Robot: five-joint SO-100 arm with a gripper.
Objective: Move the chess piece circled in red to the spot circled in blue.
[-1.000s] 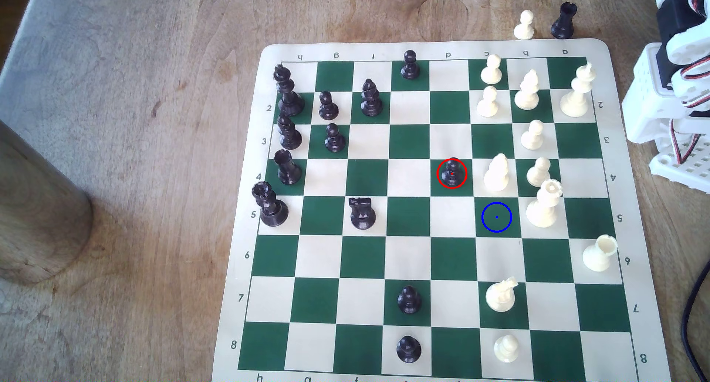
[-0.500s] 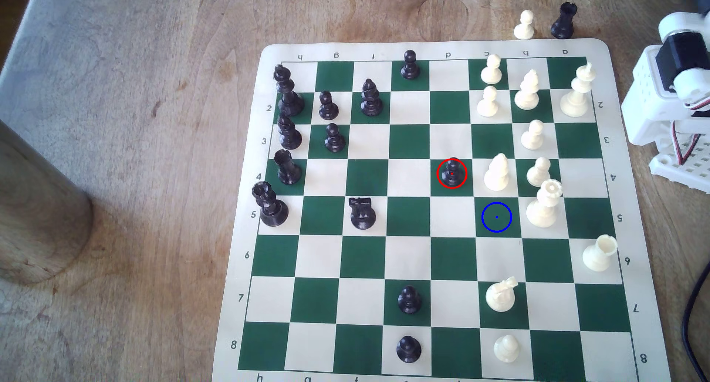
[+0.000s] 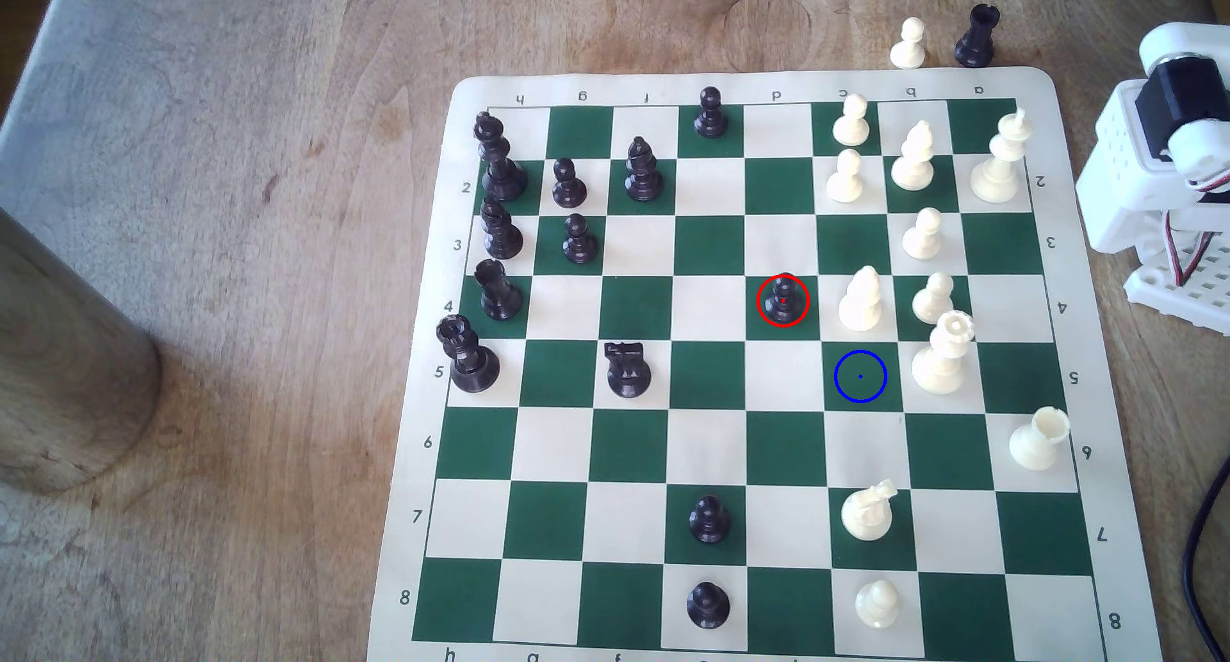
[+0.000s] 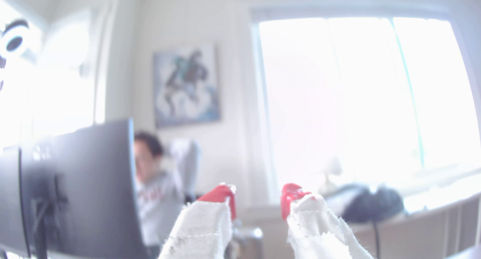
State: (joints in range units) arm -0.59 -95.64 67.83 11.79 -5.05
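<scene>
Nothing is done yet, I judge: the black pawn (image 3: 783, 298) sits in its red ring, with the blue-ringed square (image 3: 860, 376) diagonally beside it toward the exterior view's right, bare. My gripper (image 4: 258, 196) is parted, empty, aimed into the room.

wooden table (image 3: 266, 70) | on it: chess mat (image 3: 426, 475); white pawn (image 3: 908, 42) and black rook (image 3: 976, 34) off-mat

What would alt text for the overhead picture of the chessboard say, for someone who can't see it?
A green and cream chessboard on a wooden table holds scattered black and white pieces, with a black pawn ringed in red and an empty green square ringed in blue, diagonally next to it. Part of a white robot arm stands at the exterior view's right edge.
</scene>
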